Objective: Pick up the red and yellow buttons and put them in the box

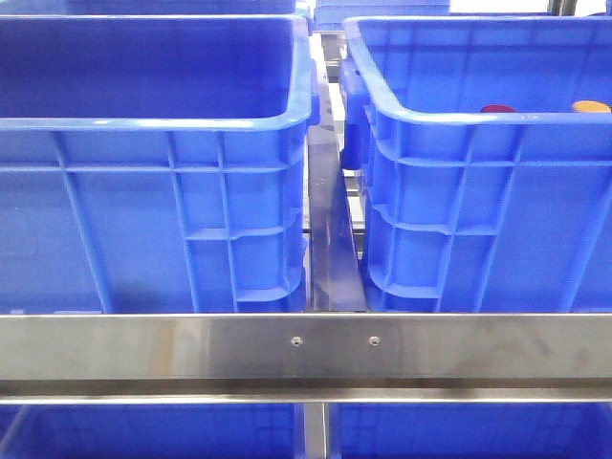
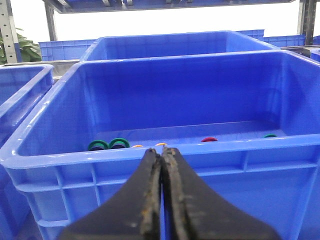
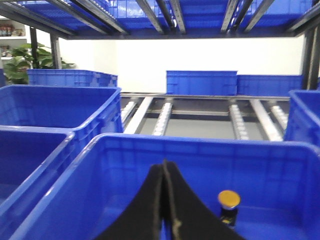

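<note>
Pressed together and holding nothing, the left hand hovers at the near rim of a blue crate; the right hand, likewise closed and empty, hangs over the right crate. A red button and a yellow button show just above that right crate's near rim. Judged from this, the right hand is nearer: the yellow button stands well beyond its fingertips, off to the right, while the red button is out of its view.
</note>
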### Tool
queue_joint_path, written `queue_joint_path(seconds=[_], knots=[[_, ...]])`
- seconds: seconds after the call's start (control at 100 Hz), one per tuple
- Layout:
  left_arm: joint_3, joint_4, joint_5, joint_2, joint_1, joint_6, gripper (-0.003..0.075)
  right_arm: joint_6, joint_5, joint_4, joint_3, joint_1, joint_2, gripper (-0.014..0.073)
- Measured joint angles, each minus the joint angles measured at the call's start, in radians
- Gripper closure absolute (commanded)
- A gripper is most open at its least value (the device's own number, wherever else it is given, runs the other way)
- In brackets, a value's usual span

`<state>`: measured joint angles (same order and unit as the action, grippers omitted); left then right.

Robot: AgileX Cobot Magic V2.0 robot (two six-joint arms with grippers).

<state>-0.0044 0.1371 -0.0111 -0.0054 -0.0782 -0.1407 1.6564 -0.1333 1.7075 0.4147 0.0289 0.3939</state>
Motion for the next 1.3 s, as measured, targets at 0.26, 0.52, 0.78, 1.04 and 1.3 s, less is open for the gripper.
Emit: queue_joint_path(seconds=[0.26, 0.52, 0.78, 1.04, 1.3], knots=[[0.000, 0.000, 0.000, 0.000, 0.000, 0.000, 0.0739, -0.755, -0.046, -0.728, 0.000, 0.000, 0.000, 0.0662], [0.000, 0.000, 0.000, 0.000, 0.000, 0.000, 0.0739, -1.509, -0.056, -1.436, -0.002, 0.000, -0.007, 0.0662], [0.000, 0.000, 0.000, 0.000, 0.000, 0.000, 0.0739, -1.819, -0.005, -1.736, -0.026, -0.012, -0.073, 0.0662], [0.000, 0.000, 0.000, 0.000, 0.000, 0.000, 0.0739, -1.832, 0.073, -1.753, -0.163, -0.058, -0.186, 0.0662], [0.000, 0.000, 0.000, 0.000, 0.000, 0.000, 0.0739, -1.835, 0.112, -1.753, -0.321, -0.060, -0.367, 0.0662]])
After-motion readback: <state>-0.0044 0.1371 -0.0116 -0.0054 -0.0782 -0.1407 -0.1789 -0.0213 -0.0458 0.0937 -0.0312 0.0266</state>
